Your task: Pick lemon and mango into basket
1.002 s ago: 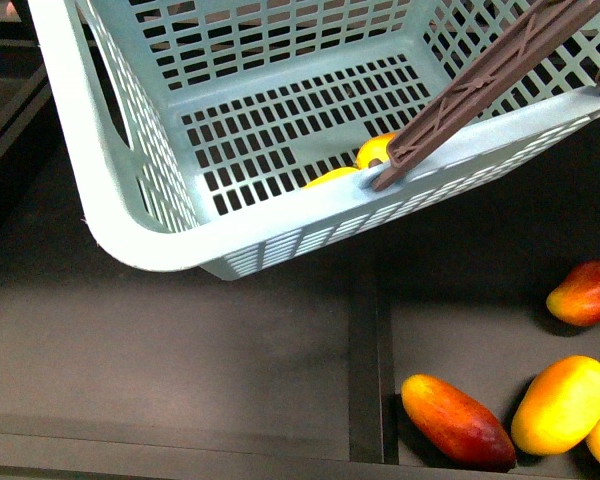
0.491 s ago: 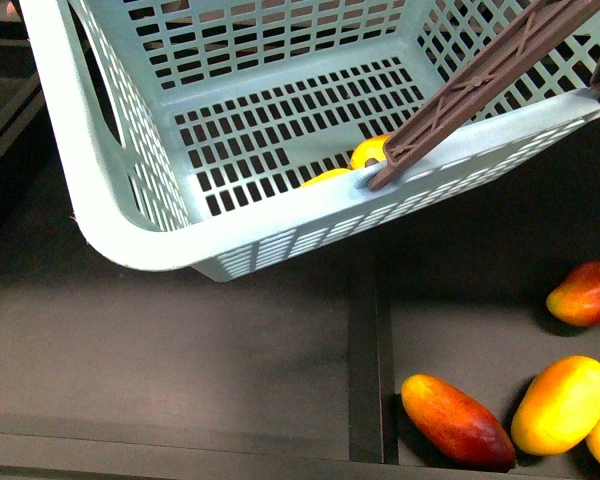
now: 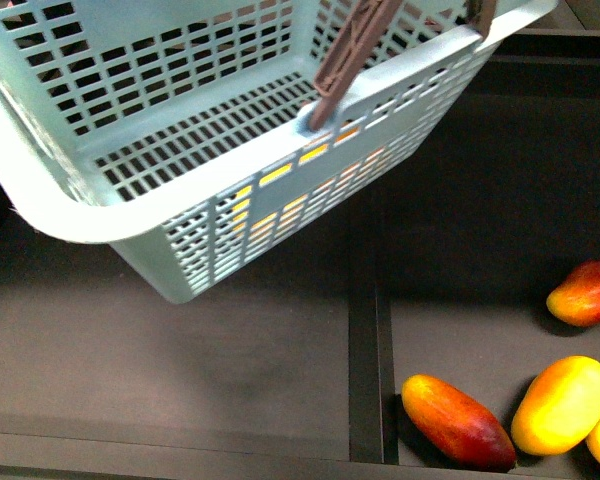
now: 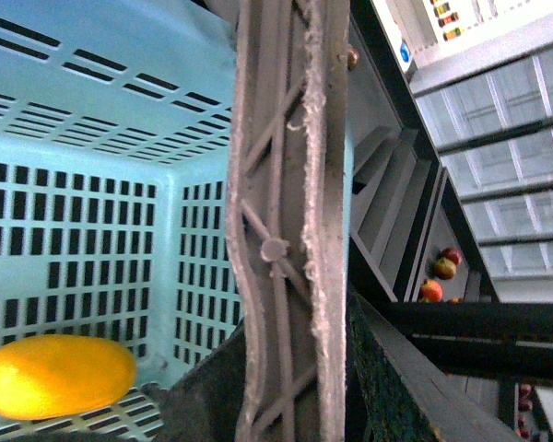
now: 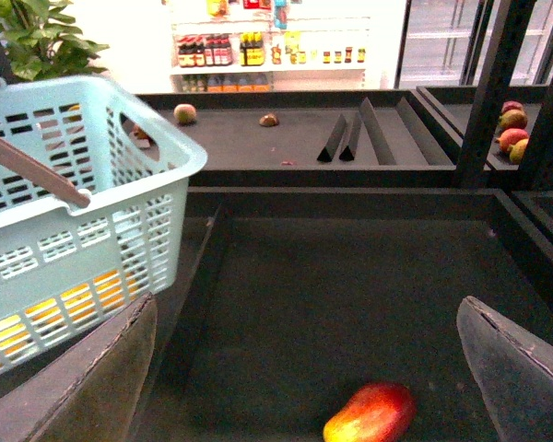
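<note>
Basket (image 3: 180,215) handle (image 4: 286,230) fills the left wrist view; whether the left fingers pinch it I cannot tell. Inside, on the slotted floor, the lemon (image 4: 57,375) lies on its side, long axis along the floor beside a wall. Right gripper (image 5: 309,368) has its fingers (image 5: 92,387) spread wide over the dark shelf (image 5: 350,276), a mango (image 5: 370,414) below them. From the front, the basket hangs tilted; mangoes (image 3: 458,420) lie lower right.

dark display bins (image 5: 350,276) | stocked shop shelves (image 5: 258,46) | potted plant (image 5: 32,37) | glass doors (image 4: 498,138)
</note>
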